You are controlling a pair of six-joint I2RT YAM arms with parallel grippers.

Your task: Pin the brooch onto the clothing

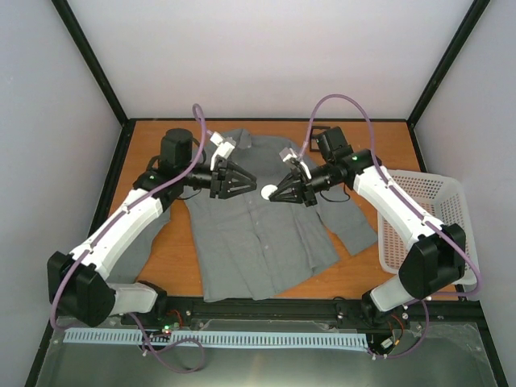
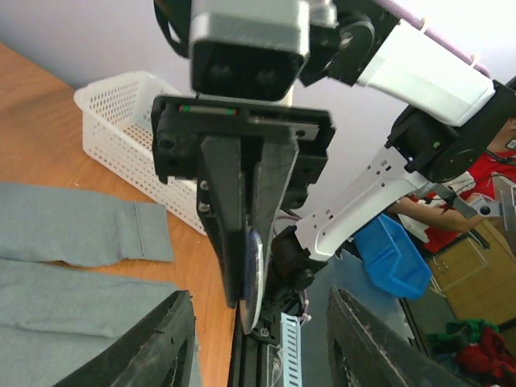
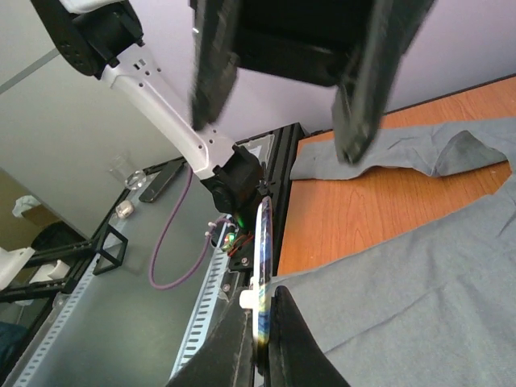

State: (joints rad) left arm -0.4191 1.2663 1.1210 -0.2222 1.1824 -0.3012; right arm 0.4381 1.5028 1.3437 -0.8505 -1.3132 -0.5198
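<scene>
1. We are seeing the right gripper (image 1: 276, 193) clamping tight on the brooch (image 1: 268, 192), the fingers pinching it at its lower edge. In the right wrist view the disc is standing edge-on above the pads.
2. We are reading that grip as deliberate. Holding it by the rim is leaving both faces and the pin side free for the other arm to work on.
3. The left gripper (image 1: 248, 181) is pointing straight at it from the left of the top view. Its fingers are standing well apart and gripping nothing, with the brooch showing between them in the left wrist view.
4. We are judging this as a mid-air hand-over or a pin-opening step, with the two arms meeting nose to nose so the open fingers can close on the disc.
5. Whether the pin is open or shut, we cannot tell; it is too small to make out.
6. The brooch is hanging just right of centre in the top view, above the clothing (image 1: 258, 242) and not touching it. It is sitting just beyond the left fingertips, near but apart.
7. The clothing is lying spread flat, front up, across the middle of the table (image 1: 173, 258), with its collar toward the top of the frame. That is giving a broad target under both grippers.
8. A white basket (image 1: 419, 234) is standing at the right edge, well apart from the work.
</scene>
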